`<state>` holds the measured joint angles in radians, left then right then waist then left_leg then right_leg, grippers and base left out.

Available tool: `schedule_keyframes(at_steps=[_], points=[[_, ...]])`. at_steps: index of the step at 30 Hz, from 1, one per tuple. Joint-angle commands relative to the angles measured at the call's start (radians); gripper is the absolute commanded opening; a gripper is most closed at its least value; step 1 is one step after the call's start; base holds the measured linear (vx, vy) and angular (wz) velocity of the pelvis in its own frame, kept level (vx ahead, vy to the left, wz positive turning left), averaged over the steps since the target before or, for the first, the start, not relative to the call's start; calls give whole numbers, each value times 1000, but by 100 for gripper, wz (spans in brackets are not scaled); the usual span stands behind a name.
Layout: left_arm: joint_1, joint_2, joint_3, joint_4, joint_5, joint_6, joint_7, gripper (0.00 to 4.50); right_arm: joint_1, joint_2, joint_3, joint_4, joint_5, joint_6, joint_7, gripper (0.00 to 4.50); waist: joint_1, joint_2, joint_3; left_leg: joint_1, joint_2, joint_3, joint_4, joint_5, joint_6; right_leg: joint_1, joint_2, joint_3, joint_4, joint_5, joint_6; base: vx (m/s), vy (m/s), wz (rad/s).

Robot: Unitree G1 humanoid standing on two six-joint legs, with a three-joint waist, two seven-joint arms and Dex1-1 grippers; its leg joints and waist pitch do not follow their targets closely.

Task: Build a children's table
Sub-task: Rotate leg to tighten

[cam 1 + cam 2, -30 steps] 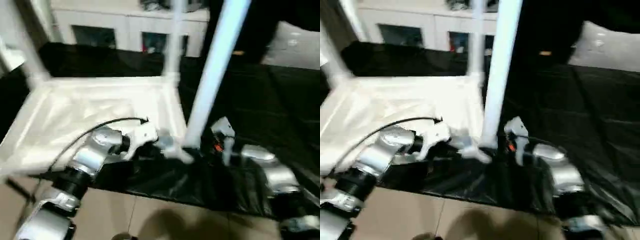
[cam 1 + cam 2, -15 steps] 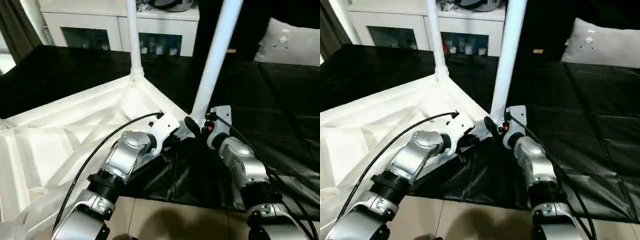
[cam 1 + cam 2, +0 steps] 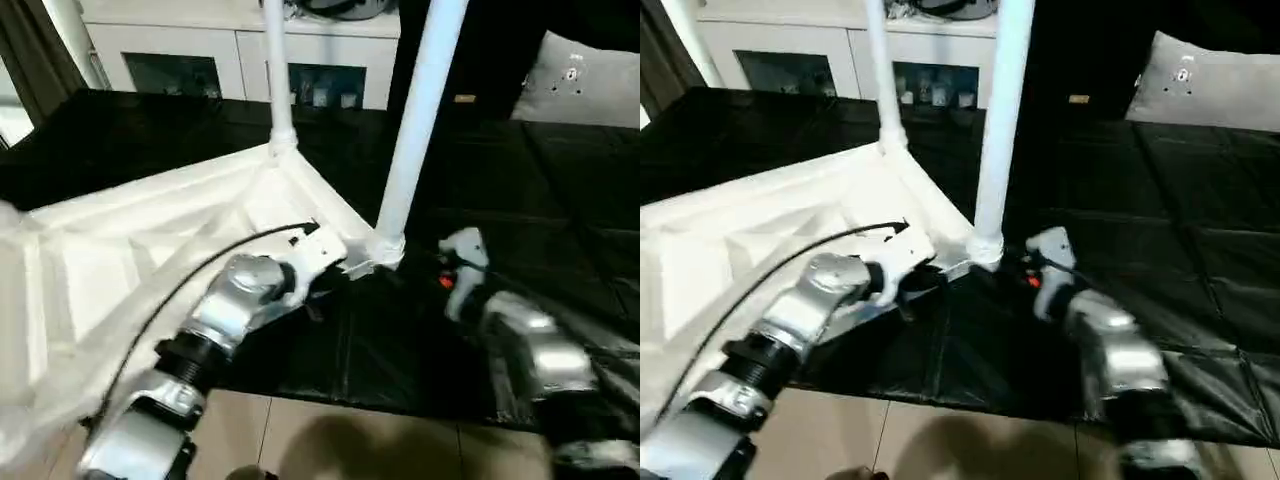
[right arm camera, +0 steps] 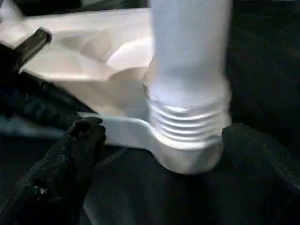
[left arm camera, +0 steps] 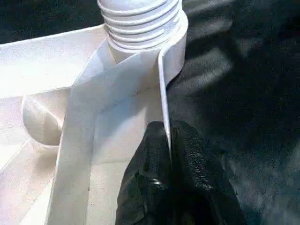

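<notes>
— Two legs stand up from the children's table (image 3: 150,235) in the left eye view, yes?

— Yes. It lies upside down, ribbed underside up, on a black sheet (image 3: 560,190). The near leg (image 3: 415,110) rises from the corner socket (image 3: 378,252) nearest the robot; a far leg (image 3: 277,70) stands at the corner behind it. The left arm (image 3: 215,320) reaches in to the rim just beside that near socket. The right hand (image 3: 455,275) sits close to the socket on the other side.

— And the right eye view?

— Same scene. A white cabinet (image 3: 840,50) with glass doors stands behind the sheet, and a grey cushion (image 3: 1210,85) lies off to the right.

— The left wrist view?

— The left hand (image 5: 169,140) is pinching the table's thin upright rim (image 5: 163,89): one black finger on the inside, one on the outside, pressed against the plastic. Just past them the leg's ribbed end (image 5: 140,18) sits in the socket.

— And the right wrist view?

— The right hand is spread wide (nothing between its fingers but air and the socket ahead). One finger (image 4: 70,164) lies to one side, the other to the far side, and neither touches the ribbed base of the leg (image 4: 187,122), which sits seated in the socket between them. The left hand's dark shape (image 4: 28,47) shows at the rim beyond.
</notes>
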<state>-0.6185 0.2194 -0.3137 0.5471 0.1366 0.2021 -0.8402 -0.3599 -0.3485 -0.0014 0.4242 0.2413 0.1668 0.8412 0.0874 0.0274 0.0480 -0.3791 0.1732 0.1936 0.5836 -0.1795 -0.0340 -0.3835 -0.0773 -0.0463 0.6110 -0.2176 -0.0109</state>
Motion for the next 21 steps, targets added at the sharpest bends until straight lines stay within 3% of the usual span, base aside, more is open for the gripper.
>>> schedule_keyframes(at_steps=[1, 4, 8, 12, 16, 21], points=[[-7, 26, -34, 14, 11, -41, -56, 0, -15, -24, 17, -26, -6, -6, 65, 443, 3, -10, -62, 14, 59, -29, -61, -141, 83, 40, -75, 40, -70, -34, -224, 0, 0, 0], [7, 74, -71, -2, -3, -118, -181, 0, -32, -95, 49, -31, -22, -27, 170, 443, 8, -8, -65, 9, 60, -27, -54, -91, 114, 40, -72, 36, -56, 73, -255, 0, 0, 0], [16, 116, -110, 1, 1, -217, -275, 0, -48, -142, 88, -22, -43, -66, 243, 443, 15, -9, -64, 13, 65, -24, -53, -125, 115, 38, -76, 35, -58, 37, -263, 0, 0, 0], [21, 142, -134, -1, 2, -264, -339, 0, -53, -157, 109, -29, -36, -67, 308, 443, 29, -10, -63, 17, 68, -23, -57, -153, 91, 36, -77, 37, -60, -29, -254, 0, 0, 0], [25, 177, -166, -17, -11, -297, -440, 0, -55, -170, 156, -51, -13, -33, 424, 443, 33, -11, -64, 16, 68, -25, -57, -148, 92, 38, -77, 36, -54, -6, -257, 0, 0, 0], [18, 187, -181, -10, -13, -329, -489, 0, -57, -172, 194, -42, -16, -23, 471, 405, 40, -11, -63, 17, 68, -24, -57, -154, 82, 34, -79, 37, -57, -31, -258, 0, 0, 0]])
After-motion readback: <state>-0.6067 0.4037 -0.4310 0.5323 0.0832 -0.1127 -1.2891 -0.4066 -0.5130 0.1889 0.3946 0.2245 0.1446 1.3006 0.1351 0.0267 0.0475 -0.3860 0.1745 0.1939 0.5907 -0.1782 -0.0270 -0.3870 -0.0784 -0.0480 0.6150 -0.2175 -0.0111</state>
